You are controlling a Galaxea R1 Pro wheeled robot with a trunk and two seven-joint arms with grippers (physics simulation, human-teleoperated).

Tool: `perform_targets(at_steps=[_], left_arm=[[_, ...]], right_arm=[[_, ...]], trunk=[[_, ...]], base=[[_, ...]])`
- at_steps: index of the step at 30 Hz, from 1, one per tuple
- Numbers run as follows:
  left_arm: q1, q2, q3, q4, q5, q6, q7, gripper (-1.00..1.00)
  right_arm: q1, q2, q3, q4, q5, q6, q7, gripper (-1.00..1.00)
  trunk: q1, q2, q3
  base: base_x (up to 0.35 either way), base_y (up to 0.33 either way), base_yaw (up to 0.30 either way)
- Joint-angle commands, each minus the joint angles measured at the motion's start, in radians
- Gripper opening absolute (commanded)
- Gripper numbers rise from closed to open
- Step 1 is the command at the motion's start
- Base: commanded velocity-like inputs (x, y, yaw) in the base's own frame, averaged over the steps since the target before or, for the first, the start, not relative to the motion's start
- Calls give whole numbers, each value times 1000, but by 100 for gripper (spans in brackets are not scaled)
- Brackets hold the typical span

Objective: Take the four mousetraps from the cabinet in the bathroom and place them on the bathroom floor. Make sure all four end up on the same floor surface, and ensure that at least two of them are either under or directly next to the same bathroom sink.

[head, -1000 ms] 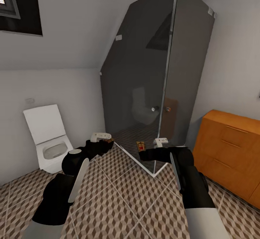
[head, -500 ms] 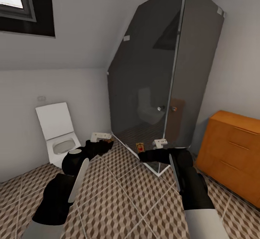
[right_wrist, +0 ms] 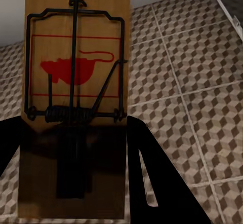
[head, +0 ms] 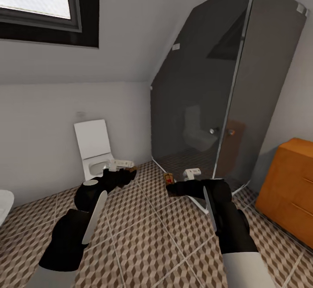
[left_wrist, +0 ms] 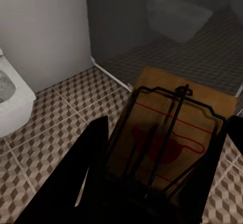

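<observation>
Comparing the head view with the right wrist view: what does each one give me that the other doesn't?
Head view alone: most of the toilet, the window, the glass shower enclosure, the orange-brown cabinet, the left gripper and both arms.

Right wrist view alone: the detail of the mousetrap in the right gripper, with its wire bar, coil spring and red mouse print.

Both: that mousetrap, tiny in the head view, and the cube-patterned bathroom floor.

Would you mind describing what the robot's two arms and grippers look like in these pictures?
Both arms have pale grey upper segments, then glossy black forearms bearing a long light-grey stripe. The left gripper and right gripper are black, each with a small white block mounted at the wrist. In the wrist views the fingers appear as flat black wedges.
</observation>
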Motion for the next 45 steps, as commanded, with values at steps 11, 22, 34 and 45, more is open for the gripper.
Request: perform_targets(at_steps=[11,22,34,45], left_arm=[[-1,0,0,0,7,-13,3,-100],[-1,-1,-1,1,7,-21,4,-100],[-1,-1,-1,1,6,-21,2,-100],[-1,-1,-2,1,5,-22,2,-100]], right_arm=[[-1,1,22,11,7,4,8,-100],[-1,1,34,13,4,4,10,-100],[0,1,34,13,-8,-15,9,-100],[1,1,35,16,-8,-19,8,-100]], trunk=[[0,-1,-1],[0,-1,-2],[0,-1,-2],[0,-1,-2]], base=[[-15,0,292],[-1,0,145],[0,0,134],[0,0,278]])
